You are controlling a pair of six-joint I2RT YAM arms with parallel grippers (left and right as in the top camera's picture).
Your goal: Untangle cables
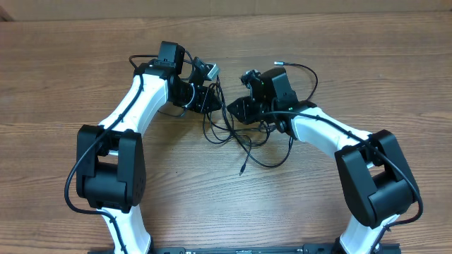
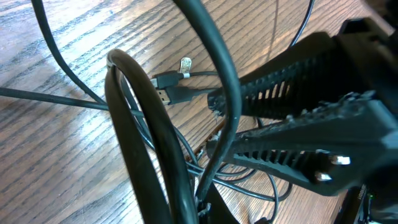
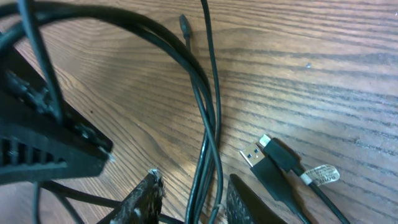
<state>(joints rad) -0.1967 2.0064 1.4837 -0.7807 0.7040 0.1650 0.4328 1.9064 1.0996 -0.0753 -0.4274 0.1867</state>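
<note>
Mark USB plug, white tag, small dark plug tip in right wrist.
USB plug (image 3: pixel 251 157): right wrist view, silvery shell.
white tag (image 3: pixel 321 175): right wrist view, label middle.
small dark plug tip (image 3: pixel 184 23): right wrist view, head.

Tangle partly out of sight
From above, the cables (image 1: pixel 229 134) vanish under the left arm (image 1: pixel 176 77) and the right arm (image 1: pixel 275 88). Close to the left wrist camera they blur and run off the frame's edges. The white tag (image 3: pixel 320 175) has print too small to read.

Even bright light, soft shadows; wrist views blur the nearest cables (image 2: pixel 155 155).
</note>
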